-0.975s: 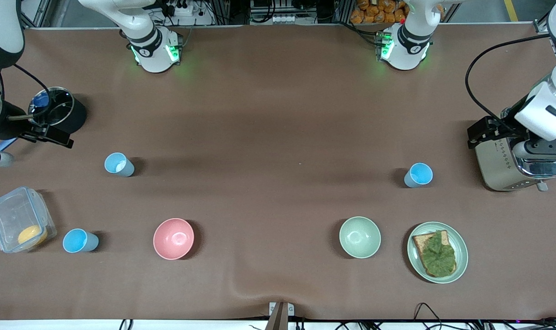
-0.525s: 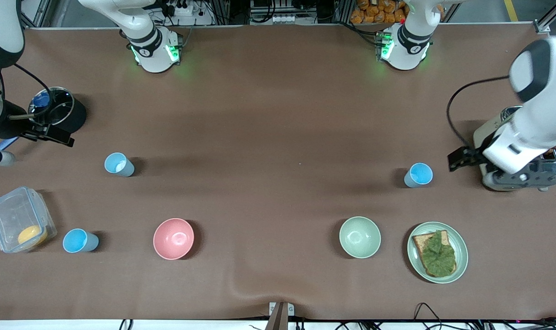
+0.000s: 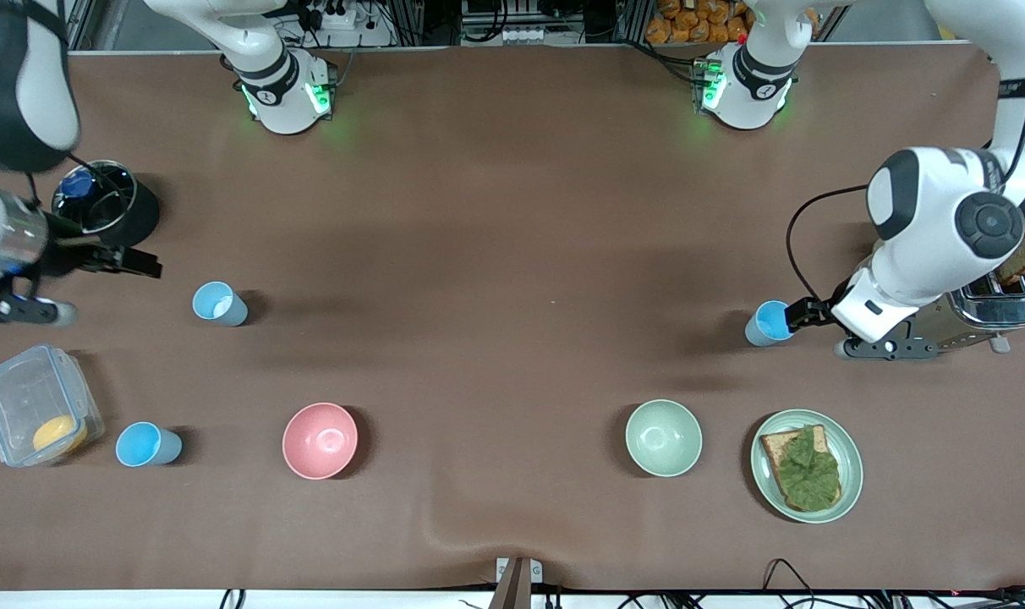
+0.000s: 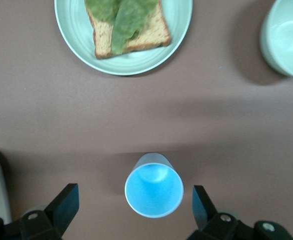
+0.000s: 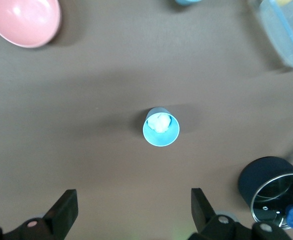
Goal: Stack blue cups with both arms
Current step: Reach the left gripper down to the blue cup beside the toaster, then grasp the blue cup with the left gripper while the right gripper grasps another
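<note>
my right gripper (image 3: 145, 264) hangs spread wide over the table at the right arm's end, with the black pot (image 3: 106, 205) just beside it. one blue cup (image 3: 219, 304) stands upright near it, toward the middle of the table; in the right wrist view that cup (image 5: 161, 126) sits ahead of the fingers, not between them (something pale lies in its bottom). a second blue cup (image 3: 146, 445) stands nearer the front camera, beside the clear container (image 3: 37, 404) and the pink bowl (image 3: 320, 440). my left gripper (image 3: 796, 315) is also spread, still well above the third blue cup (image 3: 770, 323); the left wrist view shows that cup (image 4: 154, 187) upright between the fingers, untouched. the pale green bowl (image 3: 663, 437) and the plate (image 3: 806, 465) of toast lie nearer the front camera than it, and the toaster (image 3: 990, 306) is just beside my left wrist.
</note>
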Action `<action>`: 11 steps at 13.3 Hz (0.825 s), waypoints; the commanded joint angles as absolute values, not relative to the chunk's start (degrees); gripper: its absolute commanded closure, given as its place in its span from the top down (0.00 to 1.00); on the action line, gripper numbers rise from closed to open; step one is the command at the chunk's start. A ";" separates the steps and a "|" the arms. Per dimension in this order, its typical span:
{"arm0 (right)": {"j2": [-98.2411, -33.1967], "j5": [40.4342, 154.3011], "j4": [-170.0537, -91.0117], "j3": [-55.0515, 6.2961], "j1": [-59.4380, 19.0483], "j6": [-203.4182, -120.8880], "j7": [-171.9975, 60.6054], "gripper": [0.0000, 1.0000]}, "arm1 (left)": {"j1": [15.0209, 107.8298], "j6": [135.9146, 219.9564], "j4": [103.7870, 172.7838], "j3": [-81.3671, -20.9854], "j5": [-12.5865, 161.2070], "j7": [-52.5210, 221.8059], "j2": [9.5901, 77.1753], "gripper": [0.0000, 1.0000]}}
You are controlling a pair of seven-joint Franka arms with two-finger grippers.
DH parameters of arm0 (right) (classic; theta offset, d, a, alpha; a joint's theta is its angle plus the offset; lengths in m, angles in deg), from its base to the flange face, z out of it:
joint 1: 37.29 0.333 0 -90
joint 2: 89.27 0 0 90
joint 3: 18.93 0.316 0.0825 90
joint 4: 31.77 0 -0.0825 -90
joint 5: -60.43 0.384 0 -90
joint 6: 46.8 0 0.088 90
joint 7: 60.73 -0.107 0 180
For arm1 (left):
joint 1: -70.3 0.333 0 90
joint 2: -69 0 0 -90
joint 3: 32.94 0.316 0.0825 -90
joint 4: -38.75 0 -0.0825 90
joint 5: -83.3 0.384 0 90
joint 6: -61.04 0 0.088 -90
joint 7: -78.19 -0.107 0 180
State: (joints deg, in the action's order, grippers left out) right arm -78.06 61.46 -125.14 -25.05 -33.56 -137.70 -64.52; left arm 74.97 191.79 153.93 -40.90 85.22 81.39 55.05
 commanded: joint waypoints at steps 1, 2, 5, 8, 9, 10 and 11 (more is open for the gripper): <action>-71.88 61.84 -125.80 -24.55 -34.13 -140.21 -63.80 1.00 | 76.10 199.95 159.75 -41.11 85.41 79.95 54.24 1.00; -71.43 61.84 -128.69 -24.55 -34.56 -144.05 -63.80 1.00 | 76.27 202.78 161.34 -41.20 85.41 79.95 53.72 1.00; -71.61 61.93 -137.92 -24.55 -34.57 -154.26 -63.80 1.00 | 76.28 205.35 163.46 -41.20 85.41 79.95 52.40 1.00; -72.04 62.02 -145.57 -24.55 -34.30 -161.83 -63.89 1.00 | 76.36 206.49 164.52 -41.20 85.41 79.95 51.43 1.00; -71.87 62.02 -146.46 -24.55 -34.30 -162.11 -63.81 1.00 | 76.36 206.50 164.69 -41.20 85.41 79.95 51.51 1.00; -71.61 62.02 -146.91 -24.55 -34.30 -162.28 -63.80 1.00 | 76.36 206.50 164.78 -41.20 85.41 79.95 51.43 1.00; -71.43 62.02 -147.26 -24.55 -34.30 -162.98 -63.80 1.00 | 76.36 206.50 164.96 -41.20 85.50 79.95 51.25 1.00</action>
State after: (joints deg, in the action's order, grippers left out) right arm -69.49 61.48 -144.75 -25.10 -33.71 -161.67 -64.50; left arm 75.82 205.25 163.88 -40.89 85.23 81.32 50.89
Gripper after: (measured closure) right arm 0.000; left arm 0.000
